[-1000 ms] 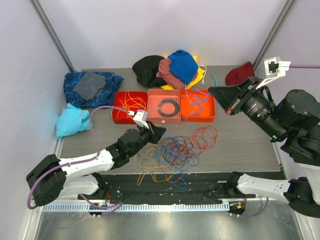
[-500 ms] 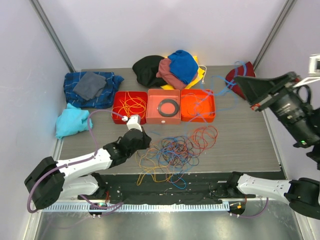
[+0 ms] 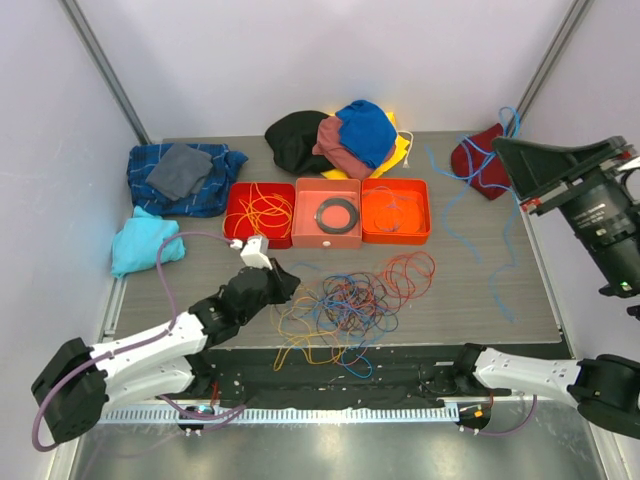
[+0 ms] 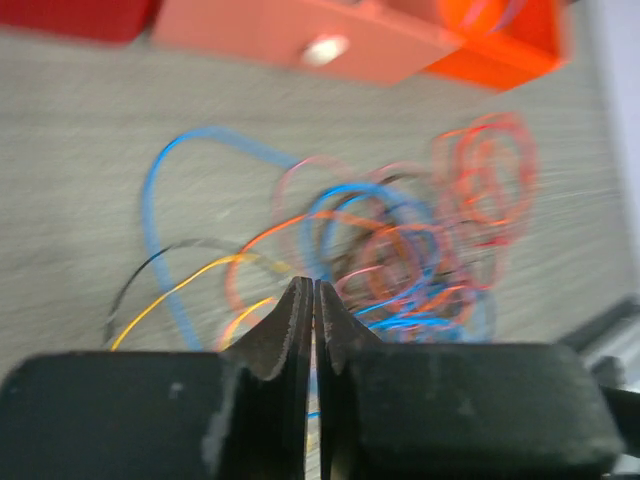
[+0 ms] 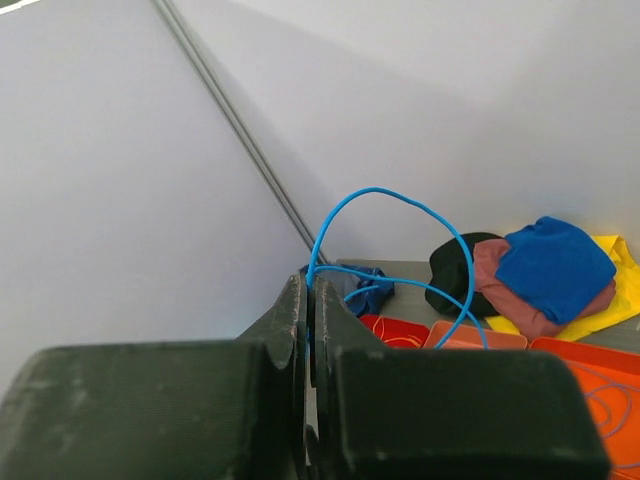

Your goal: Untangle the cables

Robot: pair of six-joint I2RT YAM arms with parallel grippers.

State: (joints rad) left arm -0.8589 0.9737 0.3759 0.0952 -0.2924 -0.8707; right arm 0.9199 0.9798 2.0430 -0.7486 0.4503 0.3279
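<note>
A tangle of thin orange, blue and red cables (image 3: 355, 300) lies on the table in front of the trays, and it fills the left wrist view (image 4: 400, 260). My left gripper (image 3: 288, 280) is at the tangle's left edge, low over the table. Its tips (image 4: 313, 288) are shut and I see nothing held between them. My right gripper (image 3: 500, 148) is raised at the far right and shut on a long blue cable (image 3: 490, 215). That blue cable (image 5: 400, 197) loops out from the shut tips (image 5: 311, 285) and trails down over the table's right side.
Three trays stand in a row: a red tray (image 3: 232, 232) with orange cables, a middle tray (image 3: 306, 232) with a black ring (image 3: 337, 212), and an orange tray (image 3: 424, 232) with thin cables. Clothes lie at the back (image 3: 340, 135), a dark red cloth (image 3: 478, 158) at the right, and blue cloths (image 3: 185, 175) at the left.
My right gripper swung up and to the right, drawing the blue cable out of the tangle and across the table's right side. My left gripper drew back left, away from the trays.
</note>
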